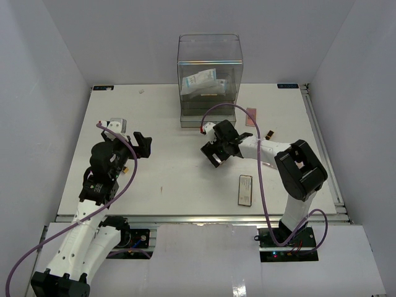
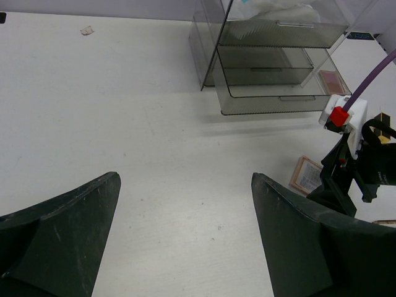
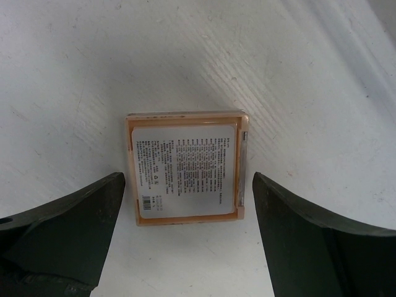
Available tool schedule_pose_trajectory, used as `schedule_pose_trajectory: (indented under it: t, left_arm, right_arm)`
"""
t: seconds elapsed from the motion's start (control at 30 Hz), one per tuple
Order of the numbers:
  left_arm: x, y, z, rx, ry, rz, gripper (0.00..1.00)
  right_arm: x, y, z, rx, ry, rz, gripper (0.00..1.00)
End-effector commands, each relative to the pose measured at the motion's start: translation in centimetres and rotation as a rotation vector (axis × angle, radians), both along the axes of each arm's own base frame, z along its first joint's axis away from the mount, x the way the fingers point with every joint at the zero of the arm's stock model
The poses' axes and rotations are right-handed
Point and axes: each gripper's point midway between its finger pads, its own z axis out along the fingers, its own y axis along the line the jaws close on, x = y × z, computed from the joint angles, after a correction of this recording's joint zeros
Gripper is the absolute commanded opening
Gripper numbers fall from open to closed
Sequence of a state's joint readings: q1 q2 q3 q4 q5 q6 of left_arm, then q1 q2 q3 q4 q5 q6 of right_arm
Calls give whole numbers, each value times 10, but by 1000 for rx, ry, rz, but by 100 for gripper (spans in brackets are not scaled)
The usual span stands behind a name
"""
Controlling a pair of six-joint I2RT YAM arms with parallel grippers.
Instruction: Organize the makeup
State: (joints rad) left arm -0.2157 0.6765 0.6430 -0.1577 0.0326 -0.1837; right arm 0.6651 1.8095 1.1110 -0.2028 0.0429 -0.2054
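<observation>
A peach eyeshadow palette (image 3: 185, 166) lies label side up on the white table, apart from both fingers of my open right gripper (image 3: 187, 185). That gripper (image 1: 216, 154) is at mid table, in front of the clear drawer box (image 1: 209, 80). The left wrist view shows the same palette (image 2: 307, 175) beside the right gripper. A black rectangular compact (image 1: 245, 189) lies near the front. A pink palette (image 1: 251, 116) lies right of the box. White-blue sachets (image 1: 201, 79) are inside the box. My left gripper (image 1: 142, 143) is open and empty.
The box's two lower drawers (image 2: 272, 93) are pulled out toward the table's middle. A small dark item (image 1: 270, 133) lies just behind the right forearm. The right arm's elbow (image 1: 299, 170) is over the table's right side.
</observation>
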Motion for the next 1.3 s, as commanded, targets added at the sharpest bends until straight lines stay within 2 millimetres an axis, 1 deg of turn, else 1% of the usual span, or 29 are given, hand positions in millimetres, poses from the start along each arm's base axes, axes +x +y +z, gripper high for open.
schedule_pose_trajectory:
  t: [0.0,0.13,0.27,0.43,0.53,0.6,0.67,0.7,0.8,0.87,0.9,1.0,1.03,1.07,1.1,1.23,1.27]
  left_arm:
    - [-2,1,0,4,-6,1,98]
    - [-2,1,1,2,-8,1,98]
    - [-2,1,1,2,-9,1,98]
    - [-2,1,1,1,-8,0,98]
    - [-3,1,2,0,-10,-1,98]
    - [-3,1,1,0,-9,-2,98]
    - [-3,1,1,0,-8,-2,98]
    - [-3,1,1,0,-10,-1,98]
    - [-3,1,2,-2,-10,-2,98]
    - [-3,1,2,-2,-10,-2,98]
    - [-3,1,1,-2,-9,-3,98]
    - [-3,1,1,-2,-9,-3,98]
    - [-3,1,1,-1,-9,0,98]
    - [-3,1,1,-2,-10,0,98]
    - [-3,1,1,-2,-10,-1,98]
    - [-3,1,1,-1,-7,-1,98]
    - [-3,1,1,0,-7,1,98]
  right_arm:
    - [17,13,12,34,-55,4,90]
    - [14,17,7,49,-35,24,95]
    - [13,15,2,55,-24,23,98]
    - [10,16,6,90,-8,53,80]
    - [7,18,14,102,-21,85,64]
    - [5,18,17,102,-30,107,51]
    - [5,18,23,107,-46,124,42]
    - [5,18,29,110,-61,142,38]
    - [3,24,57,122,-123,262,27]
    - [0,29,80,133,-175,364,26]
    - [-1,32,96,142,-218,418,24]
    - [6,37,140,155,-340,476,23]
    - [12,37,149,136,-381,496,22]
    - [19,36,163,104,-438,520,22]
    - [29,35,170,69,-479,527,22]
    - [72,33,186,-85,-599,510,22]
    - [82,31,187,-129,-624,508,23]
